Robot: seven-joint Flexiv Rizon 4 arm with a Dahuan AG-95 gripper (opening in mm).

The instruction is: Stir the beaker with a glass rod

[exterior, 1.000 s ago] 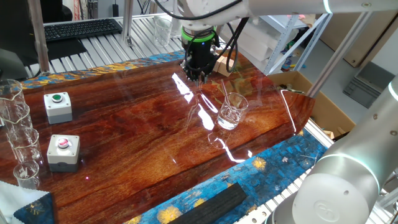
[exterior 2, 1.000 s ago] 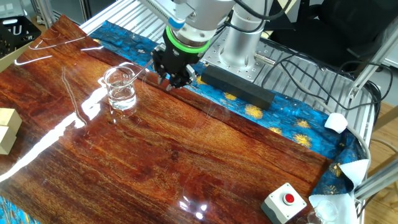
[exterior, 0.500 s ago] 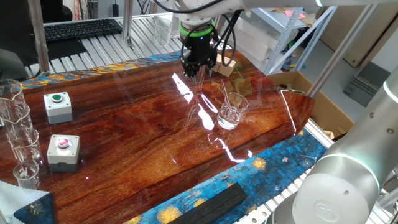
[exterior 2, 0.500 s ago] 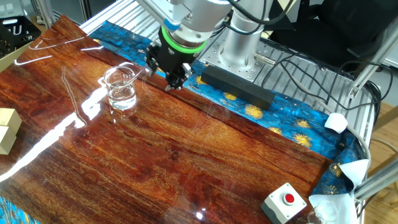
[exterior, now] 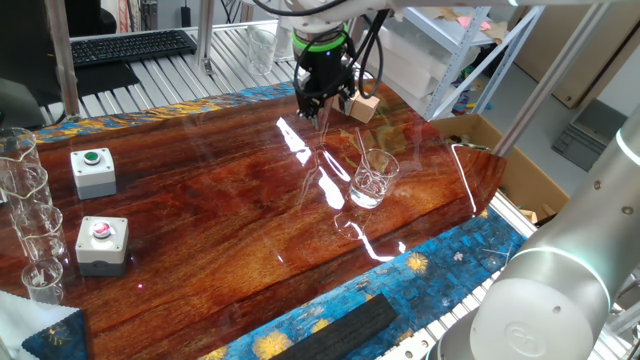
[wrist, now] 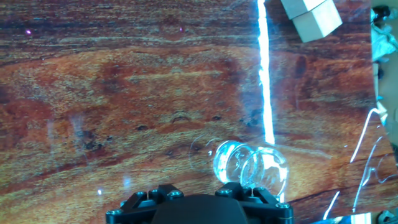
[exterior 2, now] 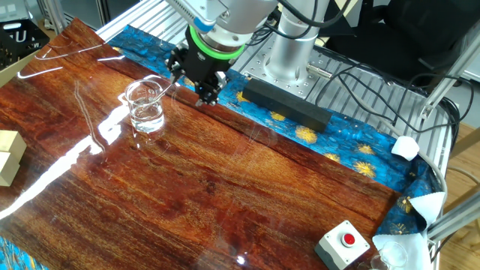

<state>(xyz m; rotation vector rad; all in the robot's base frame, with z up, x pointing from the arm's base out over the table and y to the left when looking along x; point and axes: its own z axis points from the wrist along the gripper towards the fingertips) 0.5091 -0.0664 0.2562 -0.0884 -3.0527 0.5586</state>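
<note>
The tool [exterior 2: 201, 86], closed a moment ago, now stands with fingers apart and empty, lifted off the desk [exterior 2: 225, 187]. That reads as release: the glass rod [exterior: 364, 163] leans in the beaker [exterior 2: 145, 107], below and beside the tool. The rod is barely discernible; fingertips are cut off in the hand view.

The beaker [exterior: 373, 178] is standing alone out on the counter [exterior: 230, 210], with bare wood lying all around it, so a gripper [exterior: 318, 108] could be coming down on it from any side. The gripper itself is hanging above the wood beside the beaker, jaws apart. Two wooden blocks [exterior: 360, 105] are sitting at the counter's far edge, near it. Two button boxes [exterior: 98, 205] and a row of glass flasks [exterior: 28, 225] are crowding one end, well apart from the beaker.
</note>
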